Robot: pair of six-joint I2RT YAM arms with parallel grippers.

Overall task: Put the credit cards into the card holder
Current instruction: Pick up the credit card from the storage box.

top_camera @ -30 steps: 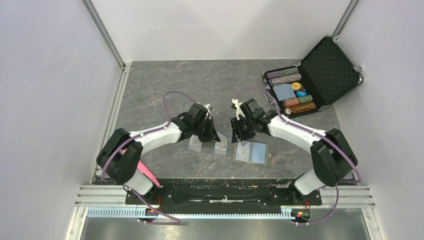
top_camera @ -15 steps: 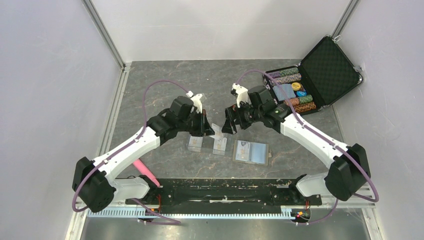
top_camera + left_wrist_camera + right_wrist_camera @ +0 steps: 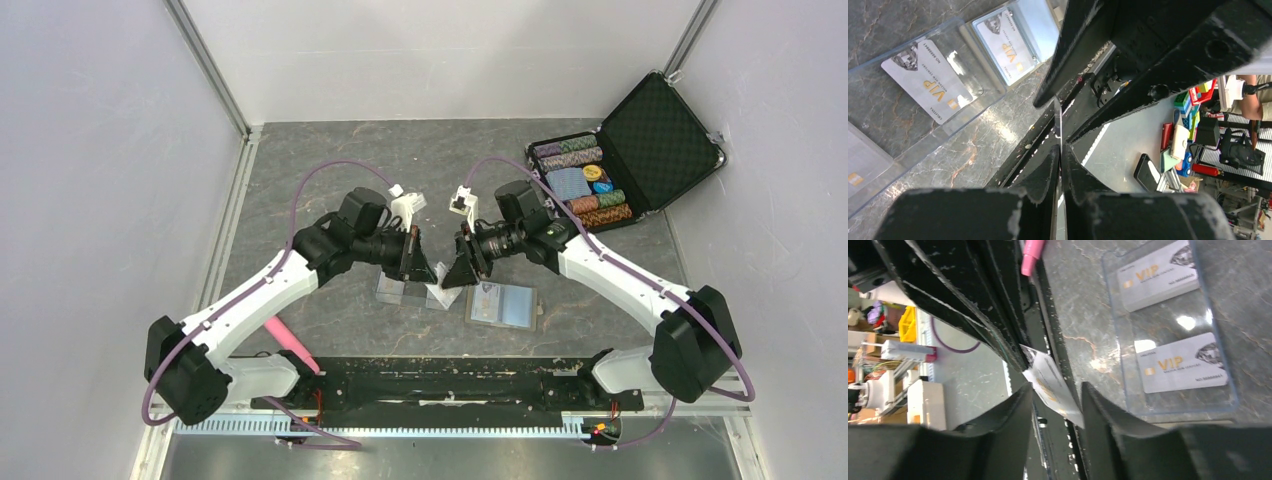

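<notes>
My left gripper is shut on a thin whitish credit card with gold marks. The card shows edge-on in the left wrist view, where the left gripper pinches it. My right gripper faces the left one, open. In the right wrist view the right gripper has its fingers on either side of the card. The card holder lies open on the table just right of the grippers, pale blue side up. A second whitish card lies on its left half.
A clear plastic case lies open under the grippers, and the right wrist view shows two VIP cards in the case. A black poker-chip case stands open at the back right. A pink object lies near the black base rail.
Both grippers have lifted off the table and turned to face each other. The left one carries the card, and the right one has come in around it.
</notes>
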